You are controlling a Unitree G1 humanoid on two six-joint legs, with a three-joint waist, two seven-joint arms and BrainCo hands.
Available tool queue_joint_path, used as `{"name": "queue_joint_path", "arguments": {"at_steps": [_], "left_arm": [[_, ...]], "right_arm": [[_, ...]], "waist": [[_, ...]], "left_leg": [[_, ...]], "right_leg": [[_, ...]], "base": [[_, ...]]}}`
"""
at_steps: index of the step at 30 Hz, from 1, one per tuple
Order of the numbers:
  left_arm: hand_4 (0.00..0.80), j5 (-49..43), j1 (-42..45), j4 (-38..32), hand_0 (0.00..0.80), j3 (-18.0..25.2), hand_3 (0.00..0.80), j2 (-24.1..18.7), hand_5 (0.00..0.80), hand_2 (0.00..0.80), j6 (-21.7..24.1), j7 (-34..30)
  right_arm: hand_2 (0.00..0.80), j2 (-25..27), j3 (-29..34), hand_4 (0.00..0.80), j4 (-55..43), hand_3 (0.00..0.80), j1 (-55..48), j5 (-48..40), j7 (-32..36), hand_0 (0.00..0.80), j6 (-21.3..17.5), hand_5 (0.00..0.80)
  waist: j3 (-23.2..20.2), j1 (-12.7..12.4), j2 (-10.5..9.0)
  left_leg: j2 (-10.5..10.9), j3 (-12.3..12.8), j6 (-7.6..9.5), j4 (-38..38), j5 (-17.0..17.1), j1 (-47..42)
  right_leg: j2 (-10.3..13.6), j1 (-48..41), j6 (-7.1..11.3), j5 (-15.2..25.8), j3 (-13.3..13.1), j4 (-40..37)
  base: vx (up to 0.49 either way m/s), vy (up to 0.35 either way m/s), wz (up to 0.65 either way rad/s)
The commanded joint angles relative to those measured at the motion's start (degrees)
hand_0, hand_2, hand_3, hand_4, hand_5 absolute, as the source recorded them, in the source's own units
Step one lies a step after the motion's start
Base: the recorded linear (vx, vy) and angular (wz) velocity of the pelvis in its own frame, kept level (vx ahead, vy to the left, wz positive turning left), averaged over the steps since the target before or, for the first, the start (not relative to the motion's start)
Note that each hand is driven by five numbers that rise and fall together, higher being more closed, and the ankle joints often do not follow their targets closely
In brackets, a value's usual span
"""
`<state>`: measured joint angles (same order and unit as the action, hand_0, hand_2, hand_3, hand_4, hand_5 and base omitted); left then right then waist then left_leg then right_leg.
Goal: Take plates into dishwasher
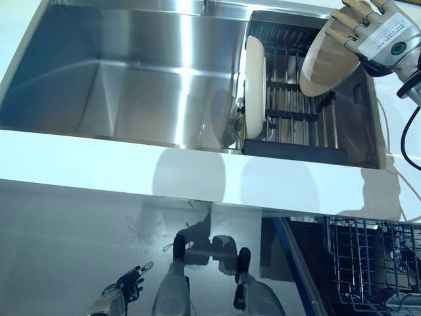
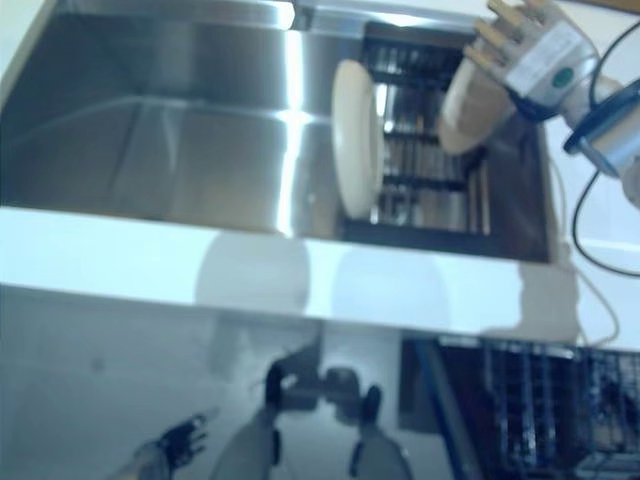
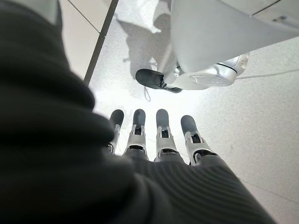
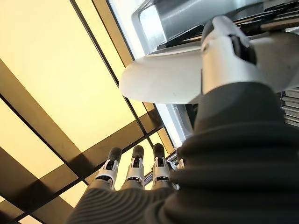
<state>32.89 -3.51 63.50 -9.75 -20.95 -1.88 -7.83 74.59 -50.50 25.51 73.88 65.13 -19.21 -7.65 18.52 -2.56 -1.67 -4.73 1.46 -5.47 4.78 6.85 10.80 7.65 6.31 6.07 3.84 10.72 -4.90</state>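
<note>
The right hand (image 1: 368, 29) is raised over the far right corner of the steel sink (image 1: 131, 85), its thumb and fingers open around the rim of a cream plate (image 1: 325, 62) that leans tilted in the dark drying rack (image 1: 296, 112) set in the sink's right end. A second white plate (image 1: 255, 85) stands upright on edge in the rack's left side, well apart from the one between the open fingers. The left hand (image 3: 159, 135) hangs low below the white surface (image 1: 197, 174), fingers straight and holding nothing, while the dishwasher basket (image 1: 368, 263) shows at lower right
</note>
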Motion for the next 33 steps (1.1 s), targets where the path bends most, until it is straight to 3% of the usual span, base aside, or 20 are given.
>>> {"name": "queue_joint_path", "arguments": {"at_steps": [1,15,16,17,18,19,33], "left_arm": [[0.0,2.79,-0.02,0.64,0.0,-1.07,0.0,0.08,0.0,0.0,0.98,-0.59],[0.0,4.93,-0.19,-0.13,0.0,-0.89,0.0,-0.16,0.0,0.0,1.76,-1.11],[0.0,5.14,-0.22,-0.19,0.0,-0.86,0.0,-0.16,0.0,0.0,1.75,-1.11],[0.0,5.21,-0.2,-0.14,0.0,-0.8,0.0,-0.26,0.0,0.0,1.84,-1.3],[0.0,5.27,-0.2,-0.17,0.0,-0.82,0.0,-0.26,0.0,0.0,1.9,-1.32],[0.0,5.4,-0.22,-0.19,0.0,-0.87,0.0,-0.24,0.0,0.0,1.98,-1.3],[0.0,5.61,0.16,-0.89,0.0,-0.5,0.0,-0.03,0.0,0.0,1.83,-1.21]], "right_arm": [[0.0,0.49,-3.68,0.0,0.46,0.0,7.89,0.93,0.41,0.0,1.04,0.0],[0.0,0.87,-4.31,0.0,1.34,0.0,7.74,1.48,5.7,0.0,1.67,0.0],[0.147,0.89,-4.37,0.147,1.52,0.147,7.7,1.56,6.29,0.147,1.82,0.147],[0.411,0.89,-4.49,0.411,1.95,0.411,7.72,1.67,6.46,0.411,1.88,0.411],[0.58,0.83,-4.63,0.58,2.31,0.58,7.76,1.87,6.54,0.58,1.93,0.58],[0.8,0.76,-4.83,0.8,2.58,0.8,7.85,1.88,6.65,0.8,2.02,0.8],[0.8,0.29,-4.92,0.8,3.1,0.8,8.39,2.69,9.86,0.8,3.62,0.8]], "waist": [[0.29,-1.0,-1.56],[2.25,-1.04,-1.43],[2.41,-1.02,-1.37],[2.55,-1.03,-1.33],[2.65,-1.06,-1.31],[2.73,-1.07,-1.3],[2.36,-1.0,-1.22]], "left_leg": [[0.28,-2.17,0.8,0.22,-2.39,-0.09],[0.28,-1.83,0.81,0.22,-1.83,0.88],[0.26,-1.8,0.79,0.22,-1.76,0.96],[0.24,-1.76,0.77,0.22,-1.7,0.99],[0.24,-1.73,0.75,0.22,-1.67,1.05],[0.25,-1.72,0.74,0.22,-1.63,1.12],[0.48,-1.61,0.71,0.22,-1.45,1.09]], "right_leg": [[2.27,3.14,3.08,3.68,-1.3,-0.1],[2.26,4.11,3.03,4.19,-0.61,-0.1],[2.26,4.17,3.03,4.22,-0.56,-0.1],[2.29,4.2,3.03,4.25,-0.51,-0.1],[2.3,4.26,3.02,4.27,-0.44,-0.1],[2.31,4.33,3.01,4.3,-0.39,-0.1],[2.35,4.37,2.98,4.36,-0.46,-0.1]], "base": [[0.0,0.0,0.0],[0.0,0.0,0.0],[0.0,0.0,0.0],[0.0,0.0,0.0],[0.0,0.0,0.0],[0.0,0.0,0.0],[0.0,0.0,0.0]]}}
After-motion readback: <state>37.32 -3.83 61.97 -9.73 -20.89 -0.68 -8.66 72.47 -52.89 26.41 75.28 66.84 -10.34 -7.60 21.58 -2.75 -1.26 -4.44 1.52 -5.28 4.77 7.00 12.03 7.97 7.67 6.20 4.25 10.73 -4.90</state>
